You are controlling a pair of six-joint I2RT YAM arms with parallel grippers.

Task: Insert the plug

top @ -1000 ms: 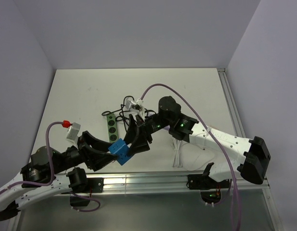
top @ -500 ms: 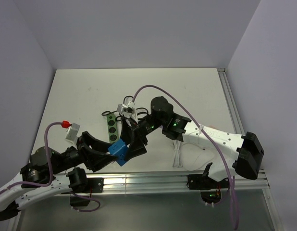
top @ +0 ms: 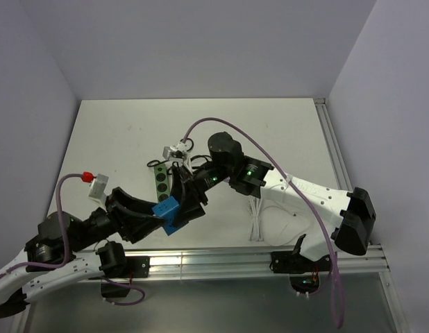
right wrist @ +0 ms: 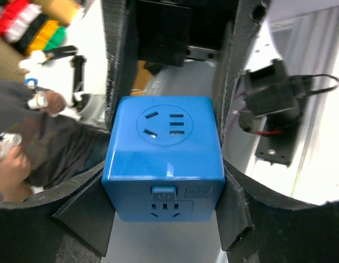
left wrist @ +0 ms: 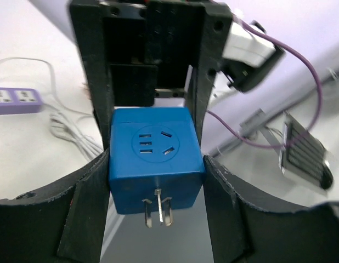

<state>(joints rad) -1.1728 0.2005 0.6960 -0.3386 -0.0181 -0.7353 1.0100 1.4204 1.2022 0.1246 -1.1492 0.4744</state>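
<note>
The blue plug [top: 166, 208] is hanging high above the near end of the green power strip [top: 160, 182], lifted off the worktop [top: 117, 132]. The left fingers [left wrist: 87, 208] are reaching in from the near-left of the strip and pinching the plug on two opposite sides. The right fingers [right wrist: 82, 213] are coming from the strip's right and pressing against the same cube from the other end, so both pairs are gripping it. In the left wrist view its metal prongs [left wrist: 158, 205] are pointing toward the bottom of the picture, touching nothing.
</note>
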